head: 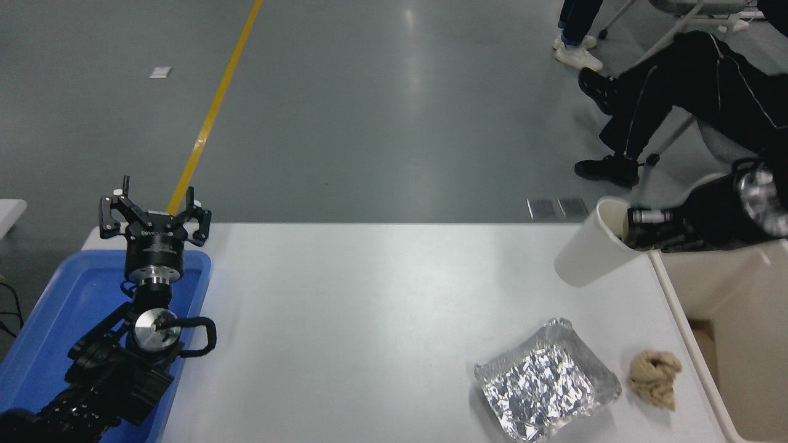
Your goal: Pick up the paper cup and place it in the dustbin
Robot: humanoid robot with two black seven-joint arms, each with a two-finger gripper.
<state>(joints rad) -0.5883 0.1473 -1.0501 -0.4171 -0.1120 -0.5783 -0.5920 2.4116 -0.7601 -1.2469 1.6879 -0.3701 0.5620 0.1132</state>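
Right gripper (654,232) grips one paper cup (596,249) (tilted).

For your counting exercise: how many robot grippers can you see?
2. The left gripper is open above the blue tray; the right gripper holds the paper cup by the dustbin.

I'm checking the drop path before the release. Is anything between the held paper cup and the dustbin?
Nothing visible. The right gripper holds the paper cup tilted in the air right at the dustbin rim. The foil tray and brown wad lie nearer the camera on the table, off that path.
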